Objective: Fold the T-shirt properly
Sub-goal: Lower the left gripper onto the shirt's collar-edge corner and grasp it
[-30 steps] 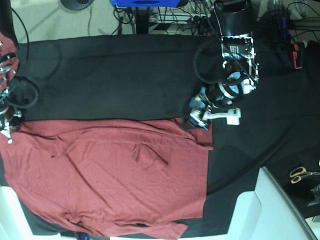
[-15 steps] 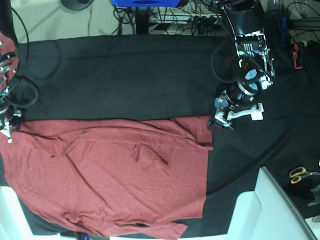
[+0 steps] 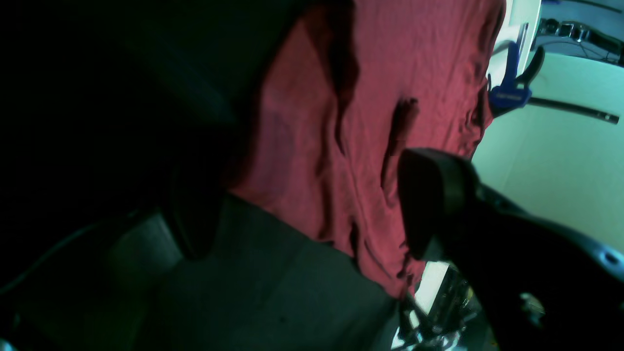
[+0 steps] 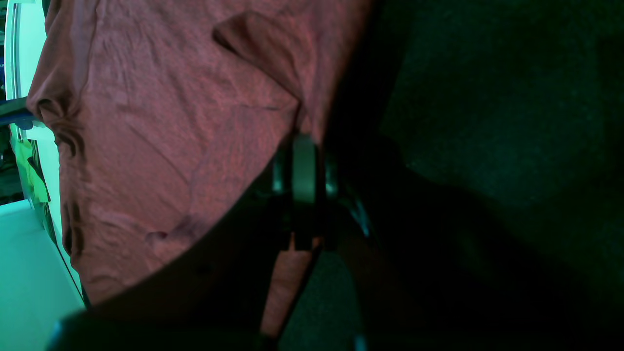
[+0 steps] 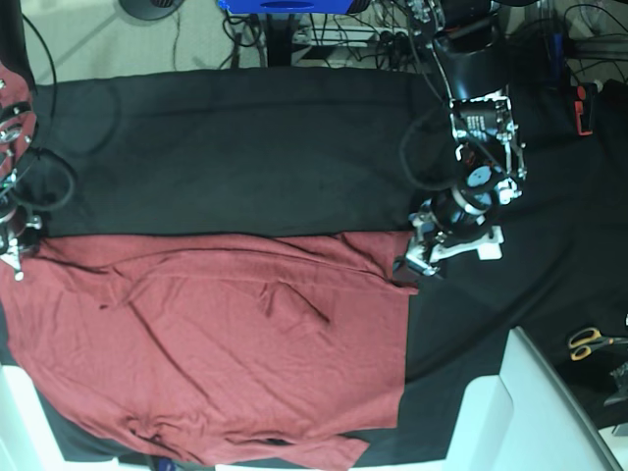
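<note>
**Two end effectors at the shirt's far edge corners**

Your T-shirt [image 5: 226,343] lies spread across the lower left of the base frame on the black counter [image 5: 245,147]. Your left end effector [image 5: 410,261] hangs spread beside the shirt's upper right corner, gripping nothing, likely lining up a pinch. Your right end effector [image 4: 302,161], at the left edge, looks pressed together on the fabric edge, likely to anchor it.

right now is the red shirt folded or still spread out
Spread out. The maroon shirt lies as one wrinkled layer across the black table cloth, with long creases along its far edge and down the body and no panel folded over.
</note>
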`<state>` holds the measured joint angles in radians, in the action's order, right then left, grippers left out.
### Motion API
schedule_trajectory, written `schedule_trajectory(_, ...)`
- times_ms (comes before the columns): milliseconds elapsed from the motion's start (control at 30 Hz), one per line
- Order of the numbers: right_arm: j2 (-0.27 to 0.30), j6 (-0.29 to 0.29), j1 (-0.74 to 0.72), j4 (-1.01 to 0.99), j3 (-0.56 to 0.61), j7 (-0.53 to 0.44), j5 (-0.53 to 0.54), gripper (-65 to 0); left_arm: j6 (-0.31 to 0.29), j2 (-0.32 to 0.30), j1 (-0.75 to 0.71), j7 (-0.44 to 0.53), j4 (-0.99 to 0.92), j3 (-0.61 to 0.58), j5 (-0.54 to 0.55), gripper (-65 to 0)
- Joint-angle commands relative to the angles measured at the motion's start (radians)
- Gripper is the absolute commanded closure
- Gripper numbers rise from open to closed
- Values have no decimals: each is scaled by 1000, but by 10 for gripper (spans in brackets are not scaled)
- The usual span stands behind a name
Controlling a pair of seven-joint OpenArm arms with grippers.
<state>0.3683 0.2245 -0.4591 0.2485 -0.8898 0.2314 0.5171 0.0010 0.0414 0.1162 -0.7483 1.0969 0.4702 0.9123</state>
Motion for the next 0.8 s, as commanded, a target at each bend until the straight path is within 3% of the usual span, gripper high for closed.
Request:
schedule_trajectory(0, 19, 0, -19, 15, 2, -4, 1, -5, -5, -1, 21, -6, 10, -29, 6, -532)
schedule_trajectory(233, 19, 0, -19, 15, 2, -4, 1, -3, -3, 1, 37, -1, -5, -37, 6, -520)
schedule_trajectory(300, 21, 0, -19, 15, 2, -4, 1, -3, -3, 1, 40, -1, -27, -17, 6, -461)
schedule_trajectory(467, 31, 0, -19, 15, 1, -4, 1, -3, -3, -4, 43, 17, -82, 22, 4, -244)
schedule_trajectory(533, 31, 0, -19, 15, 1, -4, 1, -3, -3, -7, 43, 54, -93, 6, 4, -211)
schedule_trajectory(767, 31, 0, -19, 16, 1, -4, 1, -3, -3, -7, 46, 117, -142, -51, 4, -186)
